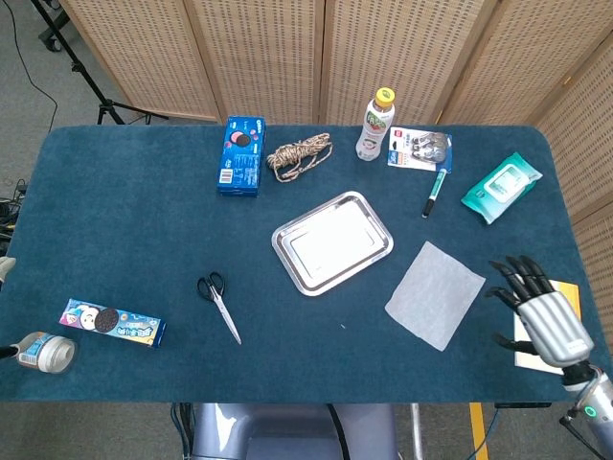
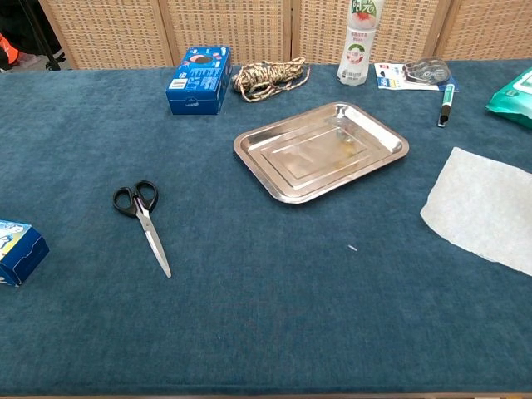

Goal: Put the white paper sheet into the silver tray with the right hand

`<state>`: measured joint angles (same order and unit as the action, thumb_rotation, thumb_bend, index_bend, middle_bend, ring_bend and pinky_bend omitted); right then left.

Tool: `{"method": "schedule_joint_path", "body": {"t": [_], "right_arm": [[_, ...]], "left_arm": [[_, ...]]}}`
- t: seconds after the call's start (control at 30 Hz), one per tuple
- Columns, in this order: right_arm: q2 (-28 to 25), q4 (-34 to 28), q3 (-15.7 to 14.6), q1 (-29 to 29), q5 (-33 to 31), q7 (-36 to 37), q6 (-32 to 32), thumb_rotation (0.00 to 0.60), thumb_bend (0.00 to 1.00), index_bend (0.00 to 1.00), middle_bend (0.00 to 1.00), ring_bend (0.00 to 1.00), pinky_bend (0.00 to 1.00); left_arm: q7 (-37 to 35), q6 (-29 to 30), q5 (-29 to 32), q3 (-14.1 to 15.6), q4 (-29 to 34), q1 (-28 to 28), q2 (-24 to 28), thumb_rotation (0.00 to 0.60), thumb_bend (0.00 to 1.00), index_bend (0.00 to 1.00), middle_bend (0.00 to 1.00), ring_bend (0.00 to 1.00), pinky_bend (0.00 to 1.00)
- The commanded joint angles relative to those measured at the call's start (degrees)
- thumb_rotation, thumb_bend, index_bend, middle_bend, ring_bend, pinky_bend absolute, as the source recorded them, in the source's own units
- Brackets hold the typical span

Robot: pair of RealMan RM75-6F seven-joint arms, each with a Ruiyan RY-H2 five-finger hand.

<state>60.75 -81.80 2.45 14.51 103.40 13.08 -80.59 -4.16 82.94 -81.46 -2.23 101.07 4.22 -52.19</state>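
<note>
Paper: white paper sheet (image 1: 436,293) lies flat on the blue table (image 1: 144,249), to the right of the silver tray (image 1: 332,242) and clear of it, not touching.
Tray: sits near the middle of the table, tilted at an angle, nothing inside it.
Right hand: right hand (image 1: 539,313) hovers over the right edge of the table, just right of the sheet, fingers spread apart and holding nothing; it partly covers a yellow-and-white booklet (image 1: 573,292).
Left hand: only partly visible, at the left edge of the head view.
Far side: blue cookie box (image 1: 240,155), coil of rope (image 1: 298,156), drink bottle (image 1: 375,125), packet of clips (image 1: 420,149), marker pen (image 1: 435,192) and green wipes pack (image 1: 501,186) line the back of the table.
Near side: scissors (image 1: 219,305) lie left of the tray; a second cookie box (image 1: 112,322) and a jar with a white lid sit by the left front corner.
</note>
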Motion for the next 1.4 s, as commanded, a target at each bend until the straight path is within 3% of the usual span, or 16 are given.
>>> {"method": "schedule_joint_path", "body": {"t": [0.03,0.17,0.37,0.67,1.03,1.4], "right_arm": [[-1.54,-4.61,-0.33,6.18,2.03,-5.77,8.51,0.600,0.00,0.35,0.12,0.00,0.02],[0.32,-8.21,0.84,10.07,-0.24,-14.93,16.61,0.600,0.00,0.35,0.12,0.00,0.02],[3.35,-11.08,3.11,15.52,-6.29,-21.28,27.02,0.600,0.08,0.35,0.11,0.00,0.02],[10.56,-9.70,6.57,21.55,-16.45,-28.72,35.74,0.600,0.22,0.37,0.10,0.00,0.02],[16.46,-7.93,8.60,26.40,-30.00,-37.83,39.87,0.600,0.26,0.39,0.10,0.00,0.02],[19.86,-5.83,6.33,30.65,-40.11,-50.09,40.44,0.600,0.26,0.40,0.10,0.00,0.02]], "left_arm": [[-0.26,-0.38,0.65,-0.29,-0.02,0.11,0.18,0.600,0.00,0.00,0.00,0.00,0.00],[-1.03,-0.60,1.15,-0.57,-0.20,0.14,0.48,0.600,0.00,0.00,0.00,0.00,0.00],[-1.21,-1.57,1.78,-0.68,-0.18,0.43,0.70,0.600,0.00,0.00,0.00,0.00,0.00],[-1.03,-1.84,1.56,-0.60,-0.15,0.49,0.82,0.600,0.00,0.00,0.00,0.00,0.00],[-2.80,-2.53,2.02,-0.80,-0.40,0.58,1.46,0.600,0.00,0.00,0.00,0.00,0.00],[-4.37,-3.02,1.82,-0.70,-0.48,0.57,2.05,0.600,0.00,0.00,0.00,0.00,0.00]]}}
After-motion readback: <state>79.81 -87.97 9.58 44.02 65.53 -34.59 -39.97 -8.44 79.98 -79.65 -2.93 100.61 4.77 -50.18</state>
